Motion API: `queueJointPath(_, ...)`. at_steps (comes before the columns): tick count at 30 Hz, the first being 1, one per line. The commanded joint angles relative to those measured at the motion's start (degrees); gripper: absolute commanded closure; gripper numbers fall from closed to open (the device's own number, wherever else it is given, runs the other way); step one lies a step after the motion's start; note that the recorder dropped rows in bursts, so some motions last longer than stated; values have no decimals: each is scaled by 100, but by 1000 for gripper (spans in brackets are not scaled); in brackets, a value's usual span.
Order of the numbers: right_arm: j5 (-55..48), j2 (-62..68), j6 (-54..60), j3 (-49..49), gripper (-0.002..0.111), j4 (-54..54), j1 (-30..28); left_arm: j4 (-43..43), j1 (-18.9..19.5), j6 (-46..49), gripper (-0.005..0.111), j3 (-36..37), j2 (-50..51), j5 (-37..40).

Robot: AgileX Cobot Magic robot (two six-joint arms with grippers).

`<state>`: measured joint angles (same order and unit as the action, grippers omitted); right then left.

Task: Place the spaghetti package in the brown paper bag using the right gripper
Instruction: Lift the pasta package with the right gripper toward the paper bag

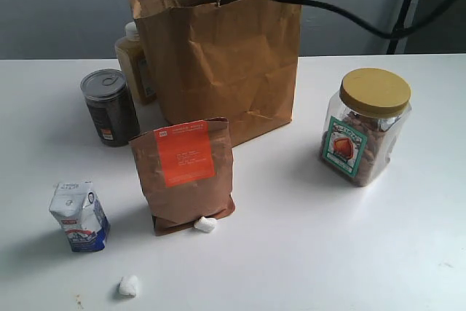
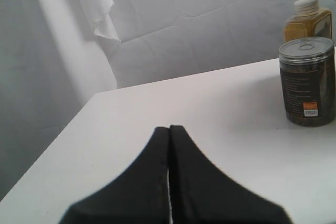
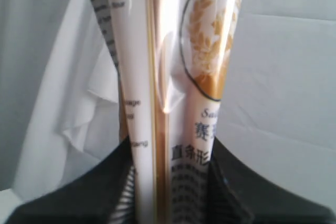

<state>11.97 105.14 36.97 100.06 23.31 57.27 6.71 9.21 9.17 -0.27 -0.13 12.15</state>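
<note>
The spaghetti package (image 3: pixel 199 51) fills the right wrist view, standing lengthwise with its cream-white panel, gold wheat emblem and gold edging showing. My right gripper (image 3: pixel 170 150) is shut on it, one black finger (image 3: pixel 113 177) pressed to each side. Neither the right gripper nor the package shows in the exterior view. The brown paper bag (image 1: pixel 218 56) stands open at the back middle of the white table, its handles at the top edge, with a black cable running above it. My left gripper (image 2: pixel 169 127) is shut and empty, low over the table's left part.
A brown pouch with an orange label (image 1: pixel 186 172) stands in front of the bag. A yellow-lidded jar (image 1: pixel 366 127) is to the right. A dark can (image 1: pixel 109 107) and yellow bottle (image 1: pixel 135 60) are left of the bag. A small carton (image 1: pixel 79 216) and two white lumps (image 1: pixel 129 285) lie near the front.
</note>
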Motion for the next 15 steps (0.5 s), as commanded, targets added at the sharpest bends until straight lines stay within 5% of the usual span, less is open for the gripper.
queueJointPath(1,835,483,-52,602,108,-20,-270,-24,-10,-21,107,27,13,-32)
queueJointPath(15,799,1057,669,770,108,-324,-368,-24,-10,-21,107,27,13,-32)
